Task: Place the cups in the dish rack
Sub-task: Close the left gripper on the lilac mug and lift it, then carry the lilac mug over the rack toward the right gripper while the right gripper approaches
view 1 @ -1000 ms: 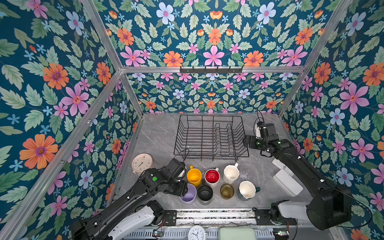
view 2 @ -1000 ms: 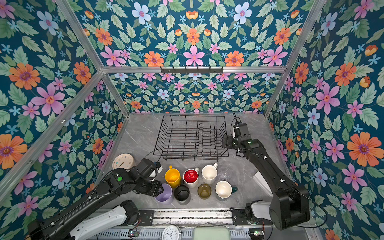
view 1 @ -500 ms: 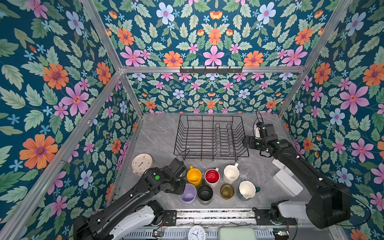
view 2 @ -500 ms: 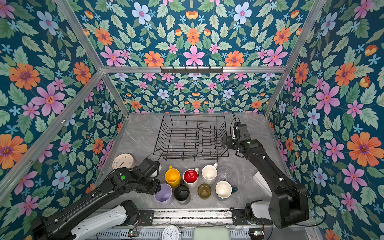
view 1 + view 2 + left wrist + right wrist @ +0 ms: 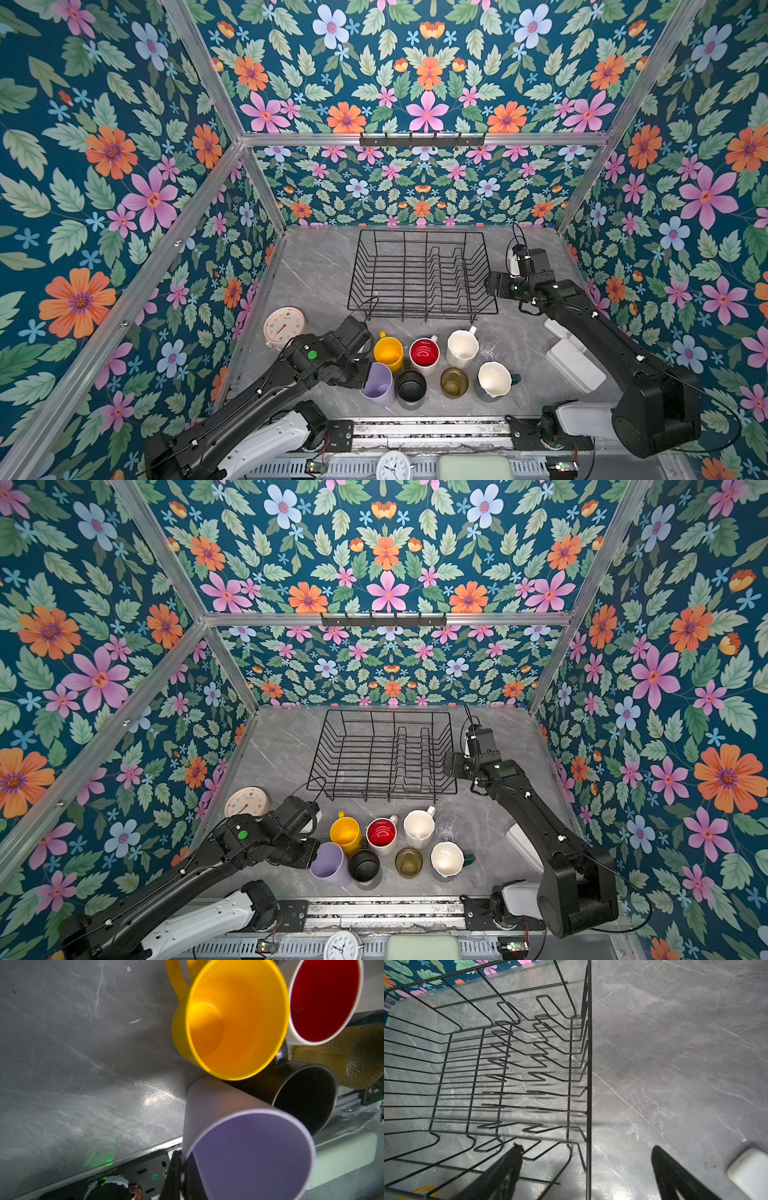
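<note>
At the left, the left gripper is clenched on the rim of the lilac tumbler. The tumbler is on the grey table at the near left end of the cups, just beside the yellow mug and the black mug. All eight cups stand in front of the dish rack. At the right, the right gripper hangs spread wide over the rack's right edge, grasping nothing.

Staged robot test cell, floral-papered walls, aluminium frame, marble-look tabletop
</note>
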Robot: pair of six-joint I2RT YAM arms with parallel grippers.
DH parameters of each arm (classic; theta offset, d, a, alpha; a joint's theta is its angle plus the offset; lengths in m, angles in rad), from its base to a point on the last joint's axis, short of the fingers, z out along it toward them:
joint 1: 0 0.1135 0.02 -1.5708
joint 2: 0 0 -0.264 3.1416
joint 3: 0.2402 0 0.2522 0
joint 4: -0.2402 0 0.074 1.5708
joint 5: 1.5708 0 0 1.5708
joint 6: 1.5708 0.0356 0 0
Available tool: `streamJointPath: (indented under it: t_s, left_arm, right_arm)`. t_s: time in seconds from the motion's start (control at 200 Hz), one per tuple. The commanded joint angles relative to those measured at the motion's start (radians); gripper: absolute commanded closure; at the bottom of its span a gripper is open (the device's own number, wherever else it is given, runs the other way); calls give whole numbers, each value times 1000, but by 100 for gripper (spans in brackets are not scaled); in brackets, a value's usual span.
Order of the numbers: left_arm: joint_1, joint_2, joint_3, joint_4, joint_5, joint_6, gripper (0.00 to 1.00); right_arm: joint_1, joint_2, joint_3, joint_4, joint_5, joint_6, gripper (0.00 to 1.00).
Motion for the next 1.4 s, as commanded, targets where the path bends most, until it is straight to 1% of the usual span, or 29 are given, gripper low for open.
streamJointPath:
  t_s: [0.0, 0.195, 0.325, 0.455, 0.665, 0.835, 0.98, 1.07, 1.165, 1.315, 1.395]
  left_arm:
    - [0, -8, 14, -29, 3, 12, 100]
    - [0, -17, 45, -58, 1, 16, 100]
    - [0, -17, 109, -118, -43, 32, 100]
    - [0, -8, 207, -197, -136, 44, 100]
    - [0, 22, 431, -258, -263, 63, 100]
    - [-1, 51, 572, -279, -304, 101, 100]
    - [0, 65, 651, -301, -326, 116, 100]
    - [0, 57, 670, -255, -323, 119, 100]
    - [0, 40, 662, -155, -325, 135, 100]
    - [0, 18, 604, 68, -353, 152, 100]
    - [0, -11, 521, 233, -321, 137, 100]
  right_arm:
    - [1, -3, 1, 14, -5, 3, 3]
    - [1, -7, 0, 13, -8, 8, 3]
    - [1, -10, 5, 10, -9, 8, 3]
    - [1, -14, 15, 1, -10, 5, 3]
    - [1, -33, 32, -24, -13, -9, 3]
    - [1, -72, 45, -48, -28, -12, 3]
    - [1, -109, 36, -52, -48, -4, 3]
    - [1, -129, 29, -43, -84, 4, 3]
    - [1, -143, 21, -26, -127, 13, 3]
    - [1, -151, 12, 17, -243, 27, 3]
    - [2, -169, -4, 68, -324, 48, 3]
